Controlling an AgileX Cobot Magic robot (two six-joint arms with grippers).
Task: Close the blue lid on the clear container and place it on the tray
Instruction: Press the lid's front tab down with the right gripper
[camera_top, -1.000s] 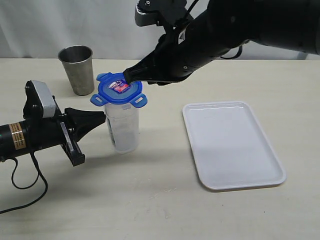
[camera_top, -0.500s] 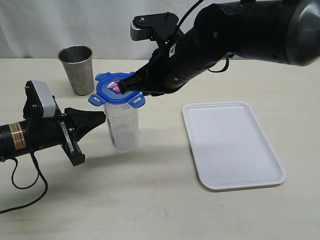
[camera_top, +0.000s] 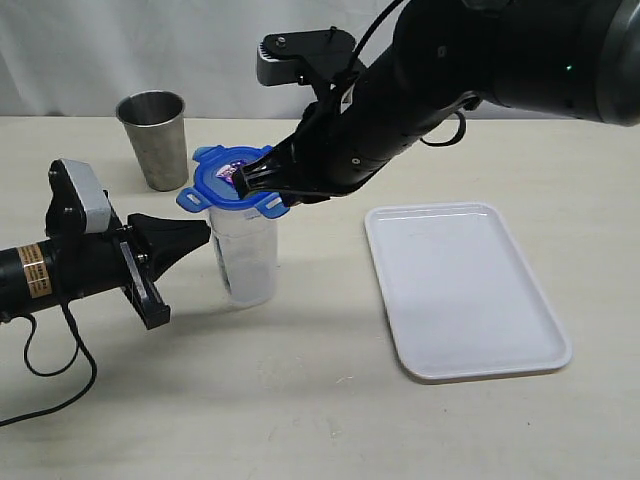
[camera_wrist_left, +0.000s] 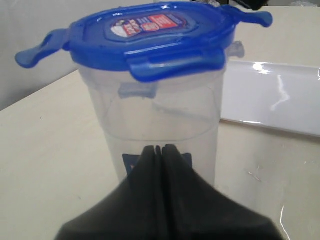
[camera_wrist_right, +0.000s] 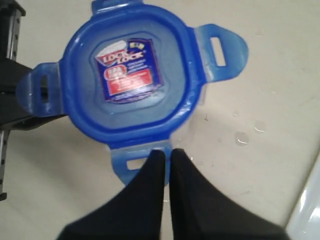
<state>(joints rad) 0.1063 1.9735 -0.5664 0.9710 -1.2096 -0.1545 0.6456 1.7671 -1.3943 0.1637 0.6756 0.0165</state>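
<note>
Step in hand is lid closing, not transport: the rounded-square blue plastic lid (camera_top: 218, 178) sits on the mouth of the tall clear plastic container (camera_top: 246, 262), which stands upright on the desk (camera_top: 300, 400) at about 9 o'clock of the flat white rectangular tray (camera_top: 465, 290), apart from it, with the grey metal cup (camera_top: 155, 138) at its 11 o'clock. The right gripper (camera_wrist_right: 167, 154) reaches in from the container's 2 o'clock, jaws fully together with nothing clamped between them; its closed tip lies over one snap flap (camera_wrist_right: 120, 161) at the lid's edge, contact likely but I can't confirm it. The left gripper (camera_wrist_left: 161, 149) lies low at the container's 9 o'clock, jaws also together and empty, tip right at the lower wall by the printed label. That reads as a brace against tipping, though I can't tell whether it actually touches. At least three flaps stick outward rather than folded down the rim, so I'd call the lid placed but not latched; it looks slightly off level in the exterior view, so seating is unconfirmed. Next move, my read: press down with the closed right tip on that flap while the left backs the wall, then work round the other flaps. Force has to go straight down, since the container is tall and narrow and a sideways shove would likely tip or skid it. Once latched, one gripper has to open, take the body and carry it to the tray at 3 o'clock
</note>
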